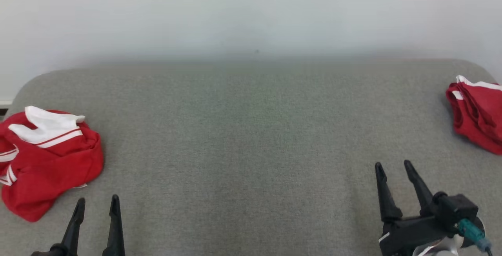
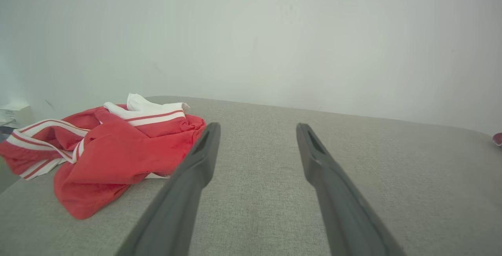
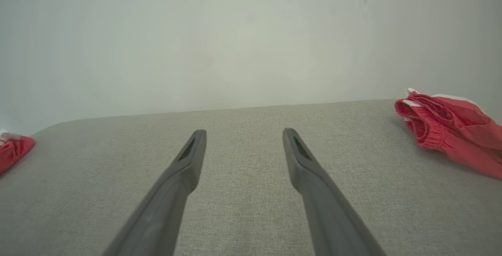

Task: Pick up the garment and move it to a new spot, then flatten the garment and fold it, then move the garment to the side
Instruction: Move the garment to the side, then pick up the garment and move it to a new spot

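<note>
A crumpled red garment with white stripes lies in a heap at the left end of the grey padded table; the left wrist view has this garment just left of my fingers. My left gripper hovers open near the table's front edge, just right of and nearer than the heap, holding nothing. My right gripper stands open at the lower right, also with nothing in it. A second red garment lies bunched at the table's far right edge, and the right wrist view shows this garment well right of my fingers.
A pale wall rises right behind the table. The table's far corners are rounded. The broad grey middle of the table lies between the two heaps of cloth.
</note>
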